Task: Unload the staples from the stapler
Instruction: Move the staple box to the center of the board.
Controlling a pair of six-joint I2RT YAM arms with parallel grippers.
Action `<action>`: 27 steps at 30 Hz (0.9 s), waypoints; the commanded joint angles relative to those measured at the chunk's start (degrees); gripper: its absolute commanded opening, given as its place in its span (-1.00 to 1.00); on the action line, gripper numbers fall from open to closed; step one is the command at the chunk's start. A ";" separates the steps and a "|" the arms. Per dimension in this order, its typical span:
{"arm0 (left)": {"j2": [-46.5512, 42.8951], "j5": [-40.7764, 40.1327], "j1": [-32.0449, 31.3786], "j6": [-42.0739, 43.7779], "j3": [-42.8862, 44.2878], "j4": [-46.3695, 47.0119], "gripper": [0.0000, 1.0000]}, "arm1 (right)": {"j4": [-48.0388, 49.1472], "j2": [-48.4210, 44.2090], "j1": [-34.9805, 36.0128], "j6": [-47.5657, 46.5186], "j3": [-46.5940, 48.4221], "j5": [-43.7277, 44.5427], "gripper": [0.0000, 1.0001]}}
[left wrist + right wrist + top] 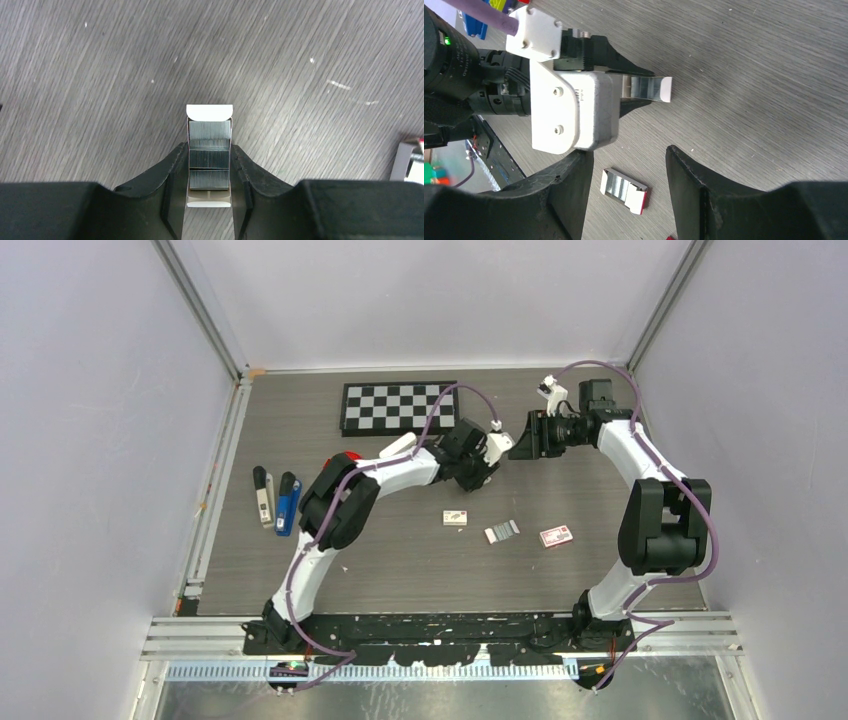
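Left wrist view shows the left gripper (209, 156) clamped on a staple tray (210, 131); best kept level. The right gripper (626, 156) hangs released. The stapler (287, 504) lies untouched at the bench's (400, 565) left edge.

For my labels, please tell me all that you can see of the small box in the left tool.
The staple box is a small open tray of white card, with a rounded flap at its far end. Three shiny blocks of metal staples fill it in a row. It lies lengthwise between the left tool's fingers, which press on its long sides.
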 commanded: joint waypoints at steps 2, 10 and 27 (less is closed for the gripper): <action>-7.88 -1.92 1.59 2.17 -5.40 0.10 -0.33 | 0.95 -0.75 -0.13 -0.10 1.79 -1.18 0.19; -16.91 -3.77 3.55 0.69 -16.67 3.18 -0.33 | 1.02 -1.11 -0.13 -0.26 1.55 -1.05 0.19; -32.99 -9.14 5.58 -4.37 -35.58 4.62 -0.34 | -0.38 -1.76 2.72 -3.02 1.49 0.44 0.19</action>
